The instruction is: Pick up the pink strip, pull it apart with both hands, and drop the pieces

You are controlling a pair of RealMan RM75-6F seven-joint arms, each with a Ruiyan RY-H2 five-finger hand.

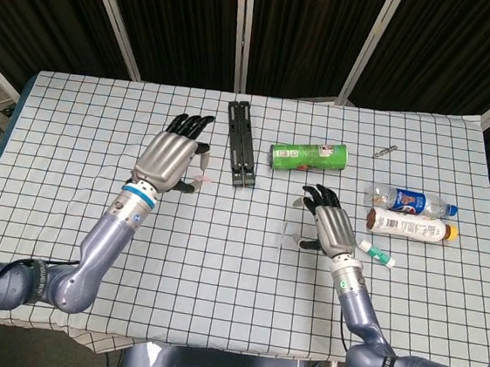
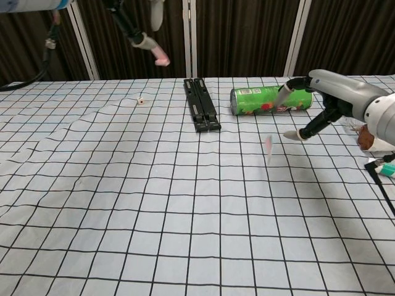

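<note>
Separation of the strip is done, judging by how things lie.

In the head view the left robot hand (image 1: 170,160) is raised over the left part of the counter (image 1: 75,131), and a pink piece (image 1: 202,177) shows at its fingertips. The right robot hand (image 1: 332,226) is well apart, near the green can (image 1: 309,156), with fingers spread. A pale second piece (image 1: 294,238) lies just left of it.

In the chest view the left fingers (image 2: 141,41) are open, and the pink piece (image 2: 162,60) clings to one fingertip high above the counter. The second piece (image 2: 269,145) seems to be in the air, upright, below and left of the empty right robot hand (image 2: 311,105). I think only the pink piece still has to come off.
</note>
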